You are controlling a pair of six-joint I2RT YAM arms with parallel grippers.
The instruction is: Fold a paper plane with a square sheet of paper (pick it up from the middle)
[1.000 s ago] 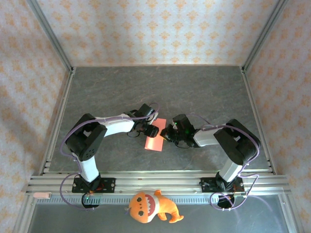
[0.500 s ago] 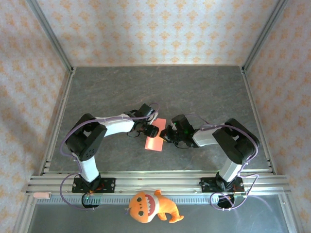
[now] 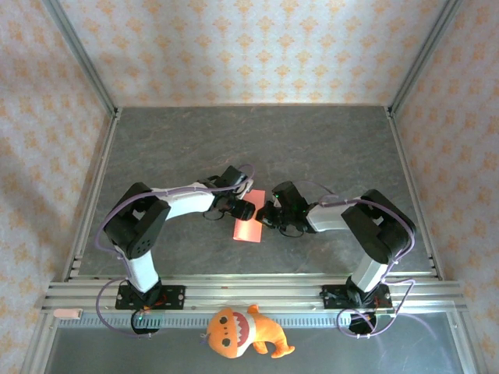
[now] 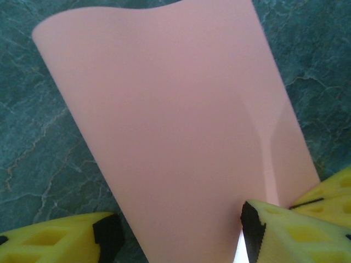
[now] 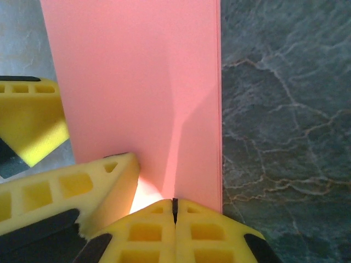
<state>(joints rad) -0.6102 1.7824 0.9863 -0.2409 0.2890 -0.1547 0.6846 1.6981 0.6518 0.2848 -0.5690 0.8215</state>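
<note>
Lying near the middle of the top view, the square sheet of paper (image 3: 248, 226) sits on the grey marbled surface (image 3: 312, 140) between the 2 claws, which meet over it from the left and the right of the frame. The left claw (image 3: 244, 209) stands partly open: in its wrist view 1 yellow finger (image 4: 55, 244) shows at the lower left and the other at the lower right, with the pink sheet rising between them and filling most of the frame, its far edge curved at the top. The right claw (image 3: 265, 216) is closed tight, its 2 yellow fingertips (image 5: 148, 230) pressed together at the bottom centre of its wrist view, where the near edge of the sheet runs into the seam between them. The sheet's straight right edge there looks doubled. An orange plush toy (image 3: 242, 331) lies at the bottom centre of the top view, below the rail, well apart from the sheet.
</note>
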